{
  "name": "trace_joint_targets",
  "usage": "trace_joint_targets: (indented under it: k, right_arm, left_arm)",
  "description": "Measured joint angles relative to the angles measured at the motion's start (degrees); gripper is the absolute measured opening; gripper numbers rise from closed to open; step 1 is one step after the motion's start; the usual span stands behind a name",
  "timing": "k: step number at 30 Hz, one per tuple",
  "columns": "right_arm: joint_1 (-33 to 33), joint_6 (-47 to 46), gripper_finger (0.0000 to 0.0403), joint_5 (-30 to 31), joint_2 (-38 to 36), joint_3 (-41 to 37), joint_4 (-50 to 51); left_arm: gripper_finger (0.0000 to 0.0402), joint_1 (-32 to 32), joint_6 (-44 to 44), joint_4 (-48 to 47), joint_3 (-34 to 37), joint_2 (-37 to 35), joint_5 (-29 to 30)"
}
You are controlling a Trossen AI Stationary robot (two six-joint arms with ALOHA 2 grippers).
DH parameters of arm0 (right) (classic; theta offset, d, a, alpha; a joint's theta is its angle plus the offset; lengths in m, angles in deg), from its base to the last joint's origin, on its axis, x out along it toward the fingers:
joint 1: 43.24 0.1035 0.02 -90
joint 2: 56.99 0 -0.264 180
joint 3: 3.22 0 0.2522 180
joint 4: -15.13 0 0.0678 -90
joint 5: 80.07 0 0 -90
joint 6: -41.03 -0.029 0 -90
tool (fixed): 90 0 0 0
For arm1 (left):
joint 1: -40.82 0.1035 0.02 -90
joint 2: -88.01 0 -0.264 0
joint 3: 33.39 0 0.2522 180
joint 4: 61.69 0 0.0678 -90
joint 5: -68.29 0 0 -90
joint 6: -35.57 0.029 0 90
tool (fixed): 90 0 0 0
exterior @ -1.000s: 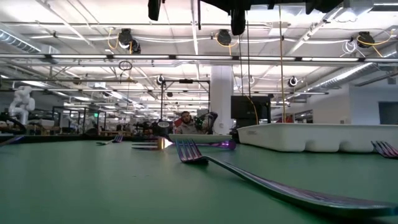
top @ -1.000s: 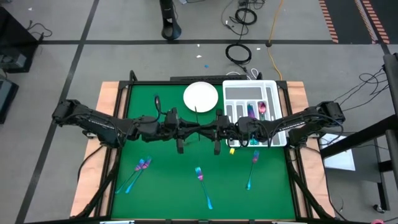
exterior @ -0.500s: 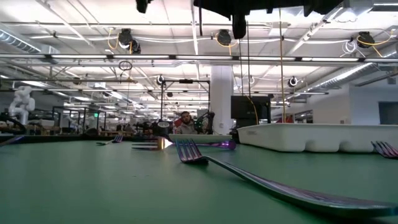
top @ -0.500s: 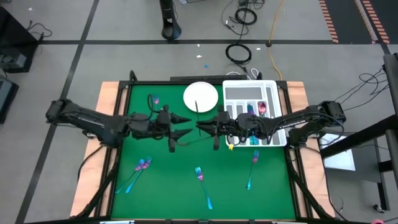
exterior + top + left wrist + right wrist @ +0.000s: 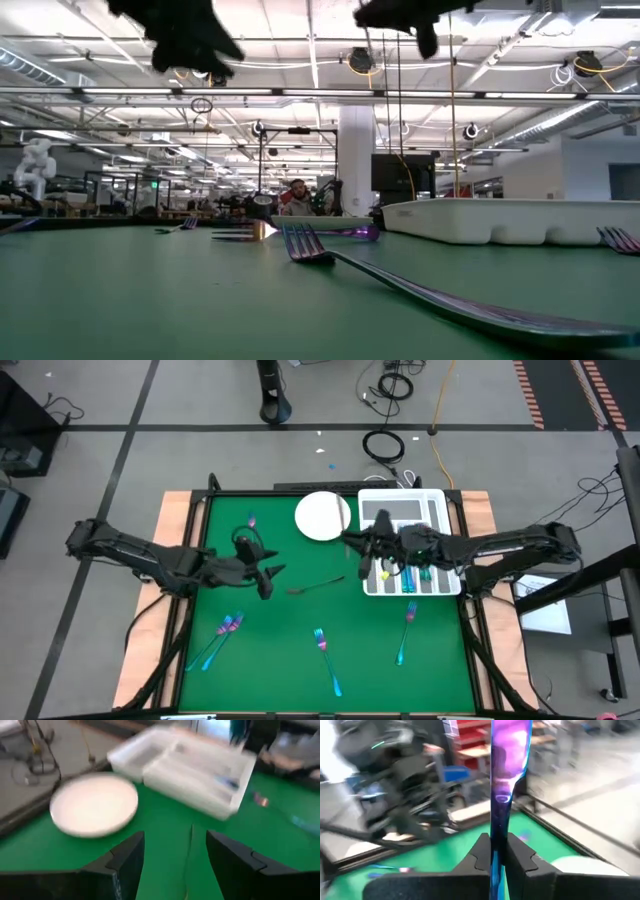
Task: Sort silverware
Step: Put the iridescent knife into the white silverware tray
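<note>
My right gripper (image 5: 350, 543) is up in the air near the white slotted tray (image 5: 440, 510), shut on a purple iridescent piece of silverware (image 5: 507, 750). My left gripper (image 5: 270, 574) is open and has nothing in it, left of the table's middle. A slim dark piece (image 5: 318, 584) lies on the green mat between the two grippers, and the left wrist view shows the same piece (image 5: 190, 842) ahead of the fingers. Loose forks (image 5: 228, 627) (image 5: 325, 652) (image 5: 405, 628) lie flat on the near half of the mat. My right gripper pinches the purple piece by its narrow part (image 5: 500, 817) between the two fingers (image 5: 520, 852). Its wide end stands out past the fingertips. The piece is lifted clear of the table.
A white round plate (image 5: 322, 516) lies at the far edge beside the tray, which holds a few pieces. One small piece (image 5: 250, 520) lies on the mat at the far left. The low view looks along a fork (image 5: 310, 245) lying close by; a person sits far behind the table.
The two grippers were close together over the table's middle. My left gripper has opened and drawn back toward the table's left edge, sinking a little. My right gripper has stayed shut and gone toward the tray at the far right. A slim piece now lies on the mat between them.
</note>
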Motion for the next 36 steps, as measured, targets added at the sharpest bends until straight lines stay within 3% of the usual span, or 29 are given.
trace_joint_targets:
  k: [4,8,12,18,27,36]
  right_arm:
    - [-2.98,-9.27,0.0003,2.09,-4.69,0.0,12.24]
    - [-6.52,-17.84,0.0003,2.23,-6.53,0.02,24.93]
    - [-10.07,-25.25,0.0003,2.04,-6.4,0.02,37.81]
    - [-15.13,-36.89,0.0002,1.27,-4.72,0.02,57.0]
    - [-16.14,-51.8,0.0008,-5.13,-0.01,0.02,69.44]
    - [-16.09,-58.17,0.0008,-11.57,7.83,0.03,72.74]
  left_arm:
    - [0.0215,-1.71,-5.61,2.98,5.32,2.61,-0.29]
    - [0.0215,-3.76,-8.12,13.86,9.61,6.3,0.58]
    - [0.0215,-5.45,-5.05,24.57,11.0,10.67,0.56]
    - [0.0215,-6.67,2.34,32.1,11.04,14.46,0.51]
    - [0.0215,-6.63,10.05,36.87,10.89,14.14,-1.26]
    - [0.0215,-6.65,11.86,38.34,10.86,14.14,-5.47]
